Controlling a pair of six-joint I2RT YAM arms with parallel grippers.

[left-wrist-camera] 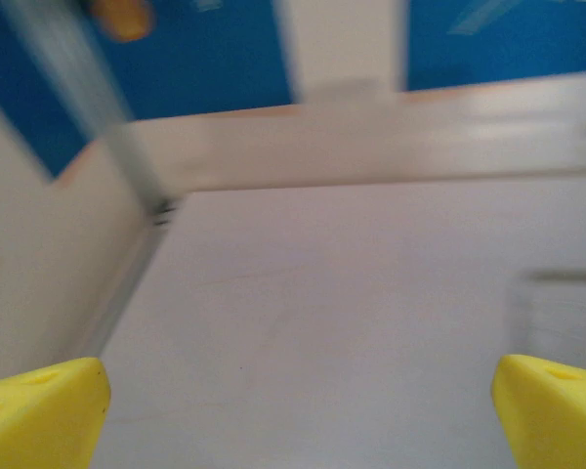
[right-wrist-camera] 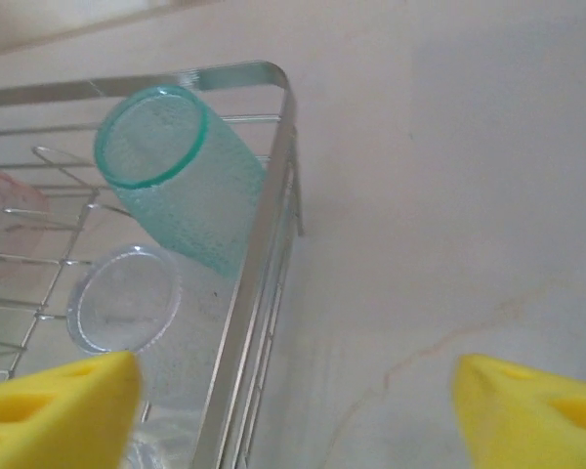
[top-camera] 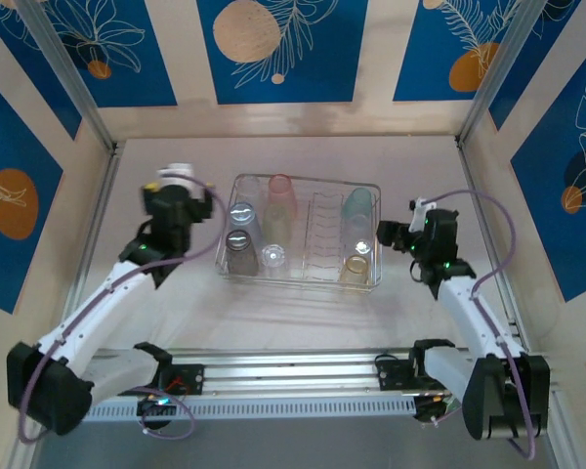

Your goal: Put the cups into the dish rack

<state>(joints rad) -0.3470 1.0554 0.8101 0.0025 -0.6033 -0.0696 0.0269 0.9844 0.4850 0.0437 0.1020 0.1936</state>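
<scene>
Loading appeared all but done

The dish rack (top-camera: 322, 239) sat mid-table holding about 9 cups (top-camera: 279, 198), the teal cup (right-wrist-camera: 176, 186) in its far right corner. The left gripper (left-wrist-camera: 298, 410) and right gripper (right-wrist-camera: 293, 401) stood spread wide, both empty

I'm looking down on the white tabletop (top-camera: 303, 313), with an aluminium rail (top-camera: 293, 366) running across its near edge. At the back are blue wall panels (top-camera: 273, 49) with white leaf outlines and orange discs, cream strips between them. A metal post (top-camera: 68, 83) slants up at the far left corner. On my right wrist feed, a faint brownish line (right-wrist-camera: 400, 362) wanders across the tabletop.
</scene>
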